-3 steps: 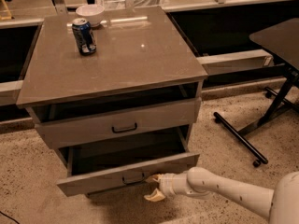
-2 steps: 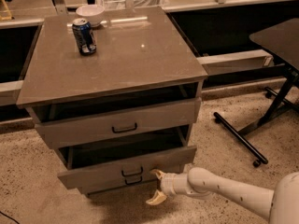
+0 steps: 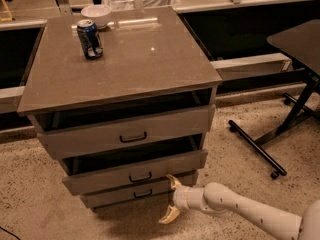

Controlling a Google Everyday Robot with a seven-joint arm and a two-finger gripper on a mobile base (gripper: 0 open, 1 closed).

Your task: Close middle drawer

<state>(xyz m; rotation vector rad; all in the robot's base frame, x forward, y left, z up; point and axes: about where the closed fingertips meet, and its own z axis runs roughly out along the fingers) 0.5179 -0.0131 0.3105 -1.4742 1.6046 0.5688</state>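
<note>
Gripper [image 3: 170, 199], fingers spread open & empty, sits low at the part-open middle drawer [image 3: 115, 177]'s right end; an off-centre push could skew/jam it.

Grey cabinet top [image 3: 150, 64], blue soda can [image 3: 90, 39] at far left, white bowl [image 3: 96, 15] just behind it, gripper [image 3: 171, 199] low at cabinet's near right, fingers [image 3: 169, 215] spread.

Office: desk [image 3: 299, 40], cabinet [image 3: 135, 64]; gripper [image 3: 170, 199] by middle drawer [image 3: 110, 174].
</note>
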